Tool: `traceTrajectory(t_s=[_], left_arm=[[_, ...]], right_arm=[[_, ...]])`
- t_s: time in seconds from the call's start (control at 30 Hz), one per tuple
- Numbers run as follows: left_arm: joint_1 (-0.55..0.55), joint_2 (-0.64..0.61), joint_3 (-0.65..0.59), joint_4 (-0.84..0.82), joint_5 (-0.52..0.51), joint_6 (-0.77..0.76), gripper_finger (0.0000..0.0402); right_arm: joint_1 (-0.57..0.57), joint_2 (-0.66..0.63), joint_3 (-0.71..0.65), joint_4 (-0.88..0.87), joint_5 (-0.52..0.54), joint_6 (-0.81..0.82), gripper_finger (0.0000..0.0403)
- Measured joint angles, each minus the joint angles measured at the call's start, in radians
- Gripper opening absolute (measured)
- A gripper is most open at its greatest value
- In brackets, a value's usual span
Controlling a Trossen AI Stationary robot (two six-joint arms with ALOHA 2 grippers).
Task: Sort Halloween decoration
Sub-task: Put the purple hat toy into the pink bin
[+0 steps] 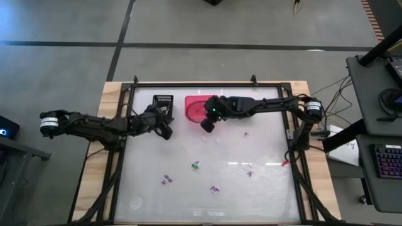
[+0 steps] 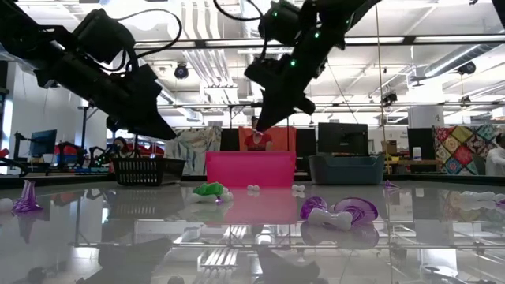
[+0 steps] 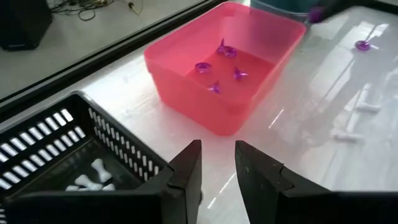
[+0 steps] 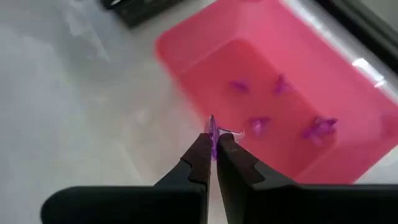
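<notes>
My right gripper (image 4: 213, 140) is shut on a small purple trinket (image 4: 211, 127) and hangs above the near rim of the pink bin (image 1: 196, 103). Several purple trinkets (image 4: 280, 106) lie on that bin's floor. My left gripper (image 3: 217, 155) stands open with nothing between its fingers, just over the near corner of the black basket (image 3: 74, 149), which holds white trinkets (image 3: 93, 177). More trinkets lie loose on the table: a green one (image 1: 196, 165) and purple ones (image 1: 166, 180) (image 1: 215, 189). My right gripper pinches the purple trinket between its two fingertips (image 4: 200, 149). A thin sliver of the trinket (image 4: 211, 123) sticks out past the tips. The fingers slant down from the table's right side. The trinket is lifted clear of the table and the bin.
A teal bin (image 2: 346, 168) stands to the right of the pink one in the low view. White and purple trinkets (image 1: 249, 169) lie at the table's right half. A black frame (image 1: 207, 85) runs around the tabletop.
</notes>
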Motion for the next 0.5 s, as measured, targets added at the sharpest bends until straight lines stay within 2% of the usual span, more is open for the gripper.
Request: traceTrajectory(t_s=[0.23,0.5], left_arm=[[-0.033,-0.001,0.007,0.006,0.000,-0.001,0.0079],[-0.042,-0.005,0.008,0.010,0.000,-0.001,0.0079]], right_arm=[[-0.085,0.028,-0.004,0.090,-0.004,-0.032,0.0020],[-0.108,0.030,-0.005,0.086,-0.008,-0.045,0.0092]])
